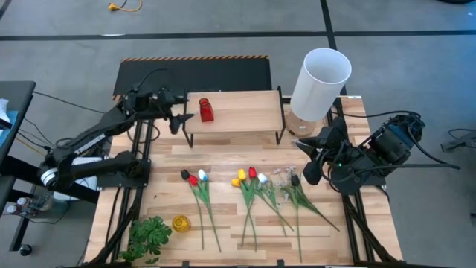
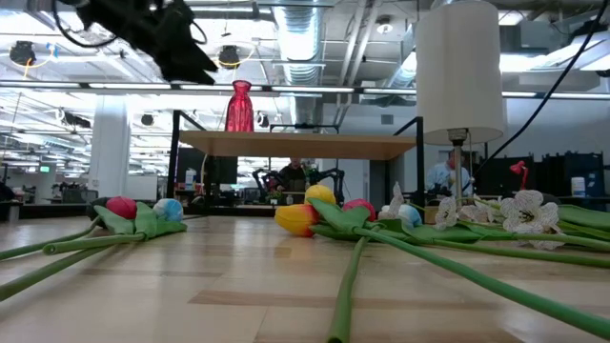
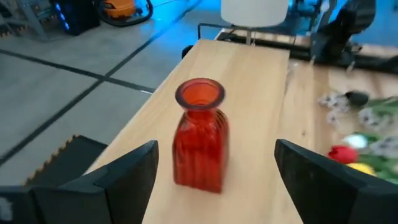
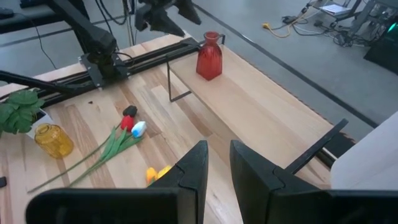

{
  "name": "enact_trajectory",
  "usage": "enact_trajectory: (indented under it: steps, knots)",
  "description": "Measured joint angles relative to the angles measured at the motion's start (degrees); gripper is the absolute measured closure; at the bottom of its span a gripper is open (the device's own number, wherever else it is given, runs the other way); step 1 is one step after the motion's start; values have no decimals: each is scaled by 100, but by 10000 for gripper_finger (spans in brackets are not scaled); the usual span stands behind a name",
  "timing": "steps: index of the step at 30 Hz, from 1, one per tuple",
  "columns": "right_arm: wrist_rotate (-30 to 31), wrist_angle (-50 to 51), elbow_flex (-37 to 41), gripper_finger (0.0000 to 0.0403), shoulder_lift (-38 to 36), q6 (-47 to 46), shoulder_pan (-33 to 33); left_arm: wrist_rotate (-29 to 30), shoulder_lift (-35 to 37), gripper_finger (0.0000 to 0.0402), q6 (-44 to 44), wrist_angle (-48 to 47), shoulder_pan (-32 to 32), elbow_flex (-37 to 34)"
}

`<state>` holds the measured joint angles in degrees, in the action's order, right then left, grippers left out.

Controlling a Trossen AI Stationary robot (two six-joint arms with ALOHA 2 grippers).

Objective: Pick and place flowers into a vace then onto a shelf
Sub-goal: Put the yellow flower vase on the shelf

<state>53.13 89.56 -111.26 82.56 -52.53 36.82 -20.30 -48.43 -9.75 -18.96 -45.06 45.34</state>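
A red glass vase (image 1: 206,109) stands upright on its base at the left end of the light-wood shelf (image 1: 242,112). My left gripper (image 1: 181,117) hovers open just off the shelf's left end. In its wrist view the vase (image 3: 200,134) stands ahead between the two spread fingers, apart from both. The flowers lie flat on the table in front of the shelf: one tulip bunch (image 1: 199,179), another (image 1: 249,179), and white blossoms (image 1: 282,177). My right gripper (image 4: 214,165) hangs slightly open and empty above the table's right side, beyond the shelf's right end.
A tall white lamp (image 1: 320,78) stands at the shelf's right end, close to my right arm. A small yellow jar (image 1: 181,222) and a leafy green sprig (image 1: 149,234) sit near the front left. A black panel (image 1: 193,74) lies behind the shelf.
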Motion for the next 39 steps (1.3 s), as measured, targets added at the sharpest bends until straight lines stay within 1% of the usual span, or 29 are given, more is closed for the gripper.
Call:
enact_trajectory:
  steps: [3,5,7,10,12,13,15,17,21,25,32,39]
  knots:
    - [-22,0,2,342,0,4,0,-86,448,90,453,-248,0,0]
    - [-49,0,0,342,0,4,0,-374,786,90,879,-363,-2,0]
    - [-74,0,0,342,0,4,0,-903,1109,91,1454,-421,-2,0]
    - [-77,0,1,342,0,4,-1,-2037,1504,98,2461,-293,63,0]
    - [-78,0,1,342,0,4,-4,-2619,1692,107,3237,-66,199,0]
    - [-77,0,0,342,0,4,-4,-2796,1779,112,3543,26,306,0]
    - [-79,0,0,342,0,4,-4,-2911,1936,125,3904,110,582,0]
    - [-78,0,0,342,0,3,-4,-2837,2055,140,4025,54,906,0]
    - [-78,0,0,342,0,2,-4,-2476,2134,170,4120,-10,1642,0]
    - [-81,0,0,342,0,0,-4,-1874,1999,199,4000,-250,2463,0]
    - [-81,-2,0,342,0,-3,-11,-759,1284,245,3422,-362,3973,0]
    - [-85,-2,0,342,0,-4,-15,5,354,289,3254,-997,5264,1]
